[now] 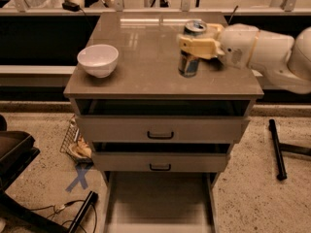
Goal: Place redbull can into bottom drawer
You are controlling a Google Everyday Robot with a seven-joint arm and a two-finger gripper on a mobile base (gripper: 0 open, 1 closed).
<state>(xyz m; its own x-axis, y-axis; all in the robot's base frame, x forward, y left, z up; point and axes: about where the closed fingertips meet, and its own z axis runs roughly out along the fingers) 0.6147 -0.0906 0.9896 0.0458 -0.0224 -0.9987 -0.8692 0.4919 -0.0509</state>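
Note:
The redbull can [190, 48] is a slim blue-and-silver can with a silver top, upright and lifted over the right front part of the cabinet top [146, 52]. My gripper [194, 45] reaches in from the right and is shut on the can around its upper half. The bottom drawer [158, 198] is pulled out at the foot of the cabinet, a wide shallow grey-beige tray with a bare floor, well below the can.
A white bowl [98, 59] stands on the left of the cabinet top. Two upper drawers with black handles [160, 135] are slightly open. A wire basket [74, 142] and a blue floor cross [79, 178] lie left; a black bar [276, 148] lies right.

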